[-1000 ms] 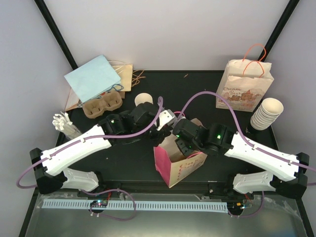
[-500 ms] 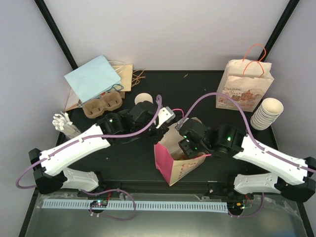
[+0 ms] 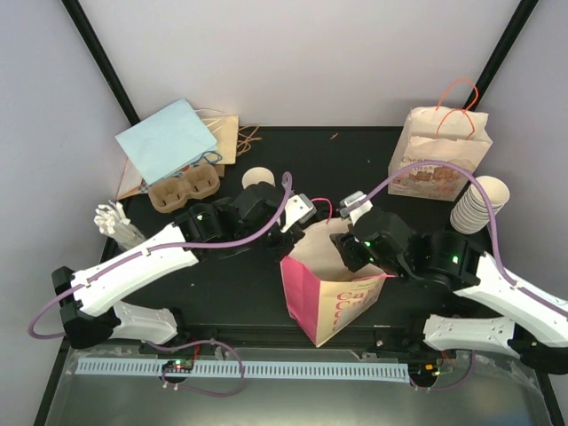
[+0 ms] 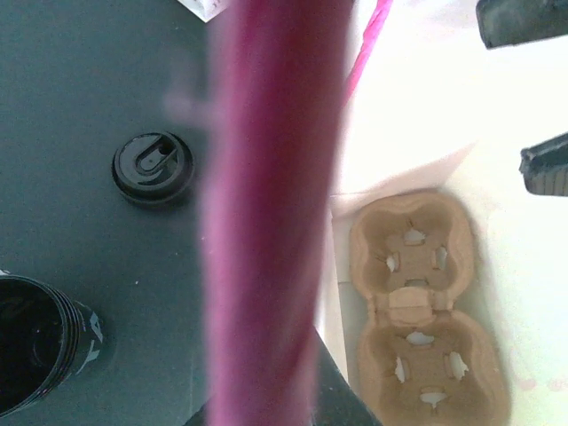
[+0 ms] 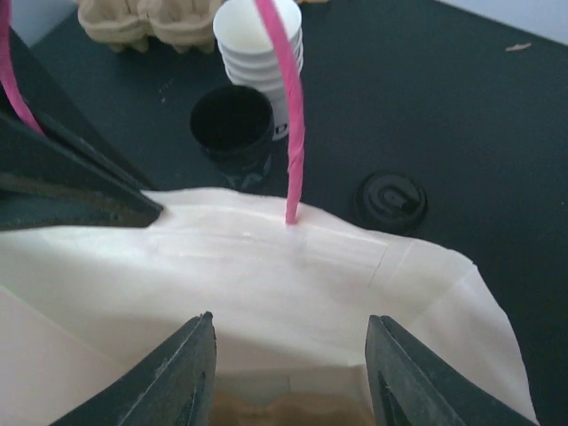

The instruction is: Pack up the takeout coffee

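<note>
Rear left of table: light blue paper bag [image 3: 164,142] lying over flat brown bags; empty brown pulp cup carrier [image 3: 184,188] just in front of it.
Rear right: printed kraft bag with orange handles [image 3: 439,155], upright; tall stack of white paper cups [image 3: 479,204] beside it.
Behind the pink bag: short stack of white cups [image 5: 259,35], open black cup [image 5: 232,120] and black plastic lid [image 5: 391,200] lying flat, apart from that cup.
Obstruction: a blurred pink band crosses the left wrist view from top to bottom.
Task item: pink paper bag with cream interior [image 3: 333,297], upright at front centre, mouth open; thin pink handle [image 5: 288,106] rising from its far rim.
Contents: two-well pulp carrier [image 4: 422,302] flat on the bag floor.
Left gripper [image 3: 286,238]: jaws open over the bag.
Right gripper [image 5: 288,324]: jaws about half spread over the open mouth, gripping nothing; the far wall shows between them.
</note>
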You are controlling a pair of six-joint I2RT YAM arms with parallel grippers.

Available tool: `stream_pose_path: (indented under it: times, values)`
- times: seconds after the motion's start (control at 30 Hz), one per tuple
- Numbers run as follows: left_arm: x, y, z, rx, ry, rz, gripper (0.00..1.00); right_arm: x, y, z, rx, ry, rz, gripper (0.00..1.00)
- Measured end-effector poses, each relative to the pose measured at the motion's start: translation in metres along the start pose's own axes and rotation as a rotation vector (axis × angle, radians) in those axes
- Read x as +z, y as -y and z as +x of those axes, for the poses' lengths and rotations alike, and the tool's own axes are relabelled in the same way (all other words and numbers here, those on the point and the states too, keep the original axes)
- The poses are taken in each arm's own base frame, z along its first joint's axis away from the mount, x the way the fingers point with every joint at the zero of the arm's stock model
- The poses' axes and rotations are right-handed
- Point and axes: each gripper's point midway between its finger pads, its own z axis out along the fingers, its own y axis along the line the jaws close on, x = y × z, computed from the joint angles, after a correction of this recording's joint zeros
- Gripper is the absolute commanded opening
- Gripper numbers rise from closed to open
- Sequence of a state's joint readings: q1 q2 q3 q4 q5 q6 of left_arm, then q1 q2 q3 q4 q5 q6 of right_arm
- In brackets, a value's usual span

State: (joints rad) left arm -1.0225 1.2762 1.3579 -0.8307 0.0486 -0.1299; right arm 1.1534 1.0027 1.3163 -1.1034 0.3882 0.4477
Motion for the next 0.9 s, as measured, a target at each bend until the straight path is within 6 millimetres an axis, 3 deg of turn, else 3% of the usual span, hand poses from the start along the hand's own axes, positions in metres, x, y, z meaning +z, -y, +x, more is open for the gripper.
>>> stream_pose_path:
  times: [0.33,0.7,0.8,0.9]
  values:
    - [-0.007,0.007,-0.002,0.002,0.022,0.042,0.02,-0.004,0.007,-0.022,0.078,0.239,-0.015,0.52]
    - [-0.010,0.011,0.002,0.002,0.019,0.063,0.02,-0.050,0.046,-0.069,0.237,0.604,0.086,0.57]
    - [-0.010,0.012,0.002,0.006,0.018,0.069,0.01,-0.054,0.053,-0.080,0.228,0.629,0.153,0.57]
    - [-0.010,0.013,0.002,0.012,0.019,0.077,0.01,-0.055,0.061,-0.089,0.213,0.635,0.251,0.63]
